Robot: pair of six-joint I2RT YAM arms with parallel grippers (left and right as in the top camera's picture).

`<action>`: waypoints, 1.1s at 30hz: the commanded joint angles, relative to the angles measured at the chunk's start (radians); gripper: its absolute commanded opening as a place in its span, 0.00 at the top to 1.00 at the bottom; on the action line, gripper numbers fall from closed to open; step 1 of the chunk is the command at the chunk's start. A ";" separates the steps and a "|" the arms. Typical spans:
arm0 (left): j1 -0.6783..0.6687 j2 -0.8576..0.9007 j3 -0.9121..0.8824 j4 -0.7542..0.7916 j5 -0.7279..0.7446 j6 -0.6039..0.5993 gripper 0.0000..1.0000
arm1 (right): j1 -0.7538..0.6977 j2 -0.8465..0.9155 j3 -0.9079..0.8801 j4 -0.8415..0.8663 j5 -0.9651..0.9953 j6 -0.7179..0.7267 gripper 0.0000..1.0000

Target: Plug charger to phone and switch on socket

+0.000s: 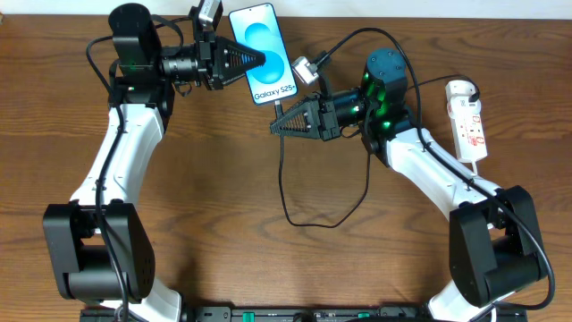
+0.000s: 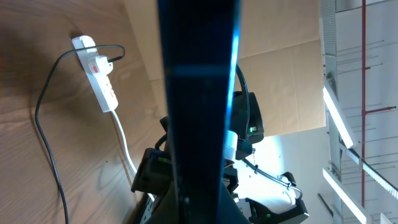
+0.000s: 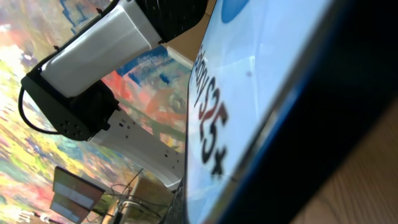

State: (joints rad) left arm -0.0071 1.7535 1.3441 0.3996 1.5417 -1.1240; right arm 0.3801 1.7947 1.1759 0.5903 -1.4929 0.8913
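Observation:
The phone (image 1: 262,54) is lit blue with "Galaxy S25+" text and is held off the table at the back. My left gripper (image 1: 255,61) is shut on its left long edge. In the left wrist view the phone (image 2: 199,93) stands edge-on between the jaws. My right gripper (image 1: 273,127) is shut on the thin black charger cable (image 1: 282,170) just below the phone's bottom edge. The cable's tip touches that edge; I cannot tell if it is seated. The right half of the right wrist view is filled by the phone (image 3: 261,62). The white socket (image 1: 467,121) lies at the far right.
The charger cable loops across the wooden table (image 1: 206,197) in front of the right arm. The socket (image 2: 99,74) also shows in the left wrist view, with a black cable (image 2: 40,118) plugged into it and its white cord (image 2: 124,146) trailing off.

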 commanded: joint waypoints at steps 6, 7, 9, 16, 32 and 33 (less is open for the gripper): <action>-0.006 -0.008 0.011 0.006 0.030 0.031 0.93 | -0.032 -0.009 0.001 0.005 0.023 0.050 0.99; -0.006 -0.008 0.011 0.006 0.030 0.032 0.93 | -0.033 -0.009 0.001 0.016 0.023 0.059 0.99; -0.006 -0.008 0.011 0.006 0.030 0.039 0.93 | -0.035 -0.009 0.001 0.059 0.021 0.092 0.99; -0.006 -0.008 0.011 0.006 0.030 0.039 0.93 | -0.030 -0.009 0.001 0.170 0.021 0.183 0.99; -0.006 -0.008 0.008 0.006 0.030 0.040 0.93 | -0.037 -0.009 0.001 0.201 0.021 0.228 0.99; -0.006 -0.008 0.006 0.006 0.030 0.042 0.93 | -0.039 -0.009 0.001 0.219 0.021 0.243 0.99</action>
State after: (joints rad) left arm -0.0074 1.7535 1.3441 0.4007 1.5284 -1.1187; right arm 0.3573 1.7950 1.1679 0.7696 -1.5120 1.1030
